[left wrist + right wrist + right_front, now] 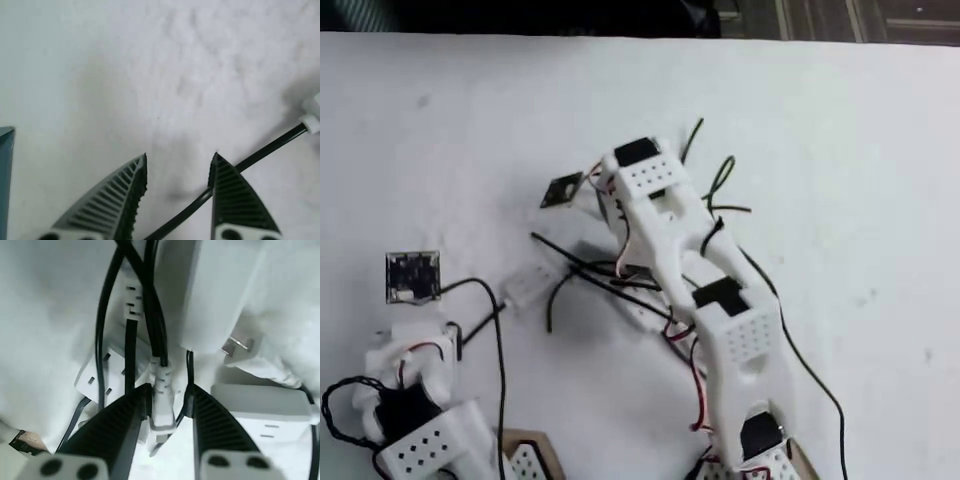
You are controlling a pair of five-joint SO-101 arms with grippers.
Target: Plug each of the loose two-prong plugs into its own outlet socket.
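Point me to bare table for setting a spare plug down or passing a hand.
Bare: the far left of the table, beyond the dark square board, and the right side past the right arm. Crowded: the centre, where black cables, the outlet strip and the right gripper with its white plug bunch up.

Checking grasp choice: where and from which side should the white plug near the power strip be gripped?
Grip the white plug on the wider body, not the ribbed collar where its black cord enters. It lies in line with the right gripper, so probably come from the body end, pinching its two side faces.
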